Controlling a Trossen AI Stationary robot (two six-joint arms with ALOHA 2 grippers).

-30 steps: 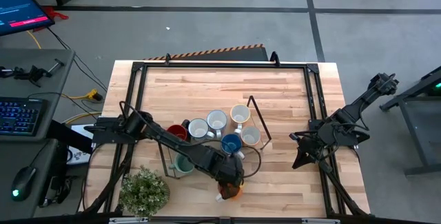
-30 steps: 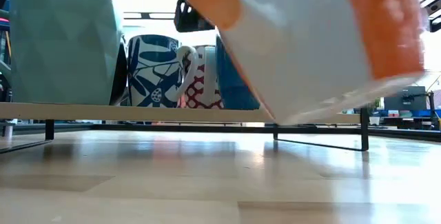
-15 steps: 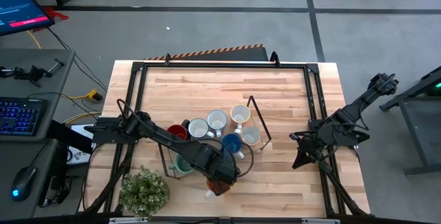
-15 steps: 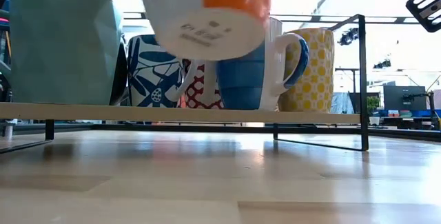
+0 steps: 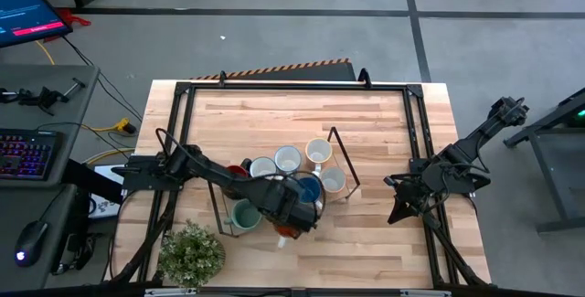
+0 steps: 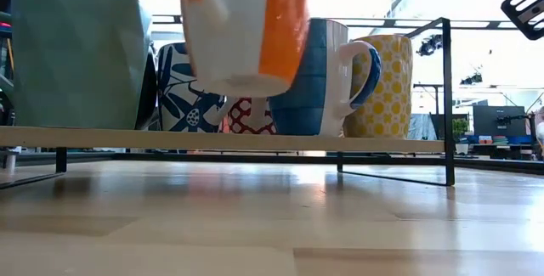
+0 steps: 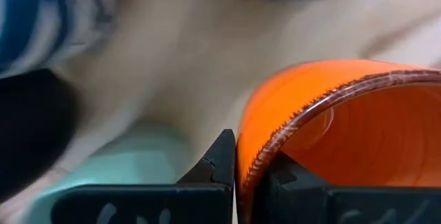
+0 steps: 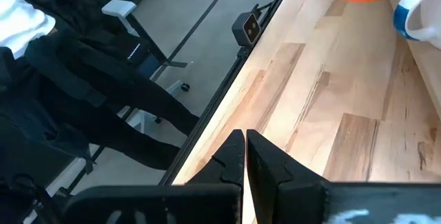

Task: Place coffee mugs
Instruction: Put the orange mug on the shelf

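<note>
My left gripper [image 5: 291, 213] holds an orange and white mug [image 6: 246, 30] in the air over the near edge of a low wire rack [image 5: 345, 164]. In the left wrist view the mug's orange rim [image 7: 324, 93] shows at the lower right. On the rack stand the teal mug [image 5: 244, 215], the dark red mug [image 5: 236, 174], the blue mug [image 5: 308, 190] and several white or cream mugs [image 5: 287, 160]. In the low view their bases rest on the rack's shelf [image 6: 170, 138]. My right gripper [image 5: 395, 207] waits shut at the table's right edge. My left gripper pinches the orange mug by its rim [image 7: 249, 156], one finger [image 7: 289, 179] inside the cup and one finger [image 7: 219, 160] outside. The fingers come from above, pointing down. The mug hangs lifted clear, nearly upright, its base [image 6: 242, 85] above shelf level.
A potted green plant [image 5: 190, 253] stands at the near left corner. A black frame [image 5: 292, 87] runs round the table. Bare wood lies on the far half and to the right of the rack. A person's dark trouser legs [image 8: 83, 93] show beyond the table's edge.
My left gripper has carried the orange mug from the near edge toward the rack, a little left and upward. The mug, steeply tipped a second ago with its base toward the low camera, has swung nearly upright.
</note>
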